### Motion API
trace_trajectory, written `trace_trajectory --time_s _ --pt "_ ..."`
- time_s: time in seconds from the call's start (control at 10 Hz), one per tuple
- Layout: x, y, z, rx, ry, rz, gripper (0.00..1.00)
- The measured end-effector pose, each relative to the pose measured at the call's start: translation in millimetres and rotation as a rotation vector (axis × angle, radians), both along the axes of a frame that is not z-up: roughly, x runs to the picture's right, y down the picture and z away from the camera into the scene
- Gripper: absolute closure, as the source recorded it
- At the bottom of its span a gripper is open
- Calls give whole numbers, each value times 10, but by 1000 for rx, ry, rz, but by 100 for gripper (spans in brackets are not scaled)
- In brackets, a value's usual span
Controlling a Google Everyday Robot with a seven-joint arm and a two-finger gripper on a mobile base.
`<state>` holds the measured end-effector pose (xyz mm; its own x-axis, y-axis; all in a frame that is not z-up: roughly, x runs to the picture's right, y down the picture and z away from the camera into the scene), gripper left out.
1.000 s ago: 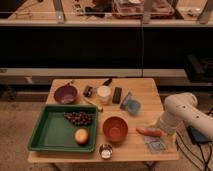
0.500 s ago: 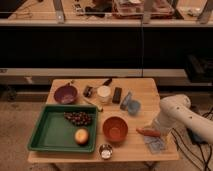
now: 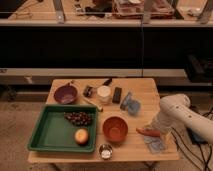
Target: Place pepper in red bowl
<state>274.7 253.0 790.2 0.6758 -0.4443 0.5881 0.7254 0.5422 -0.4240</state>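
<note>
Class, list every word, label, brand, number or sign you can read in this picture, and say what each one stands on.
No text can be read anywhere in this view.
Blue packet: any print is too blurred to read.
White tub: no legible label.
Gripper, low at the pepper to the right of the red bowl: no markings legible.

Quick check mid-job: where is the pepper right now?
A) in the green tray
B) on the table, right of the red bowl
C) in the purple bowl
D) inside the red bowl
B: the pepper lies on the table just right of the red bowl, outside its rim, with the end effector down at the pepper's right end.
</note>
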Motion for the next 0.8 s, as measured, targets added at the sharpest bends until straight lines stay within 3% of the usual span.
trace_trajectory --time_s 0.5,0.6,0.8 --pt "-228 29 39 -1 -62 -32 93" --pt "-256 36 56 -6 -67 -36 99" --pt "-298 27 59 -6 -75 -43 100"
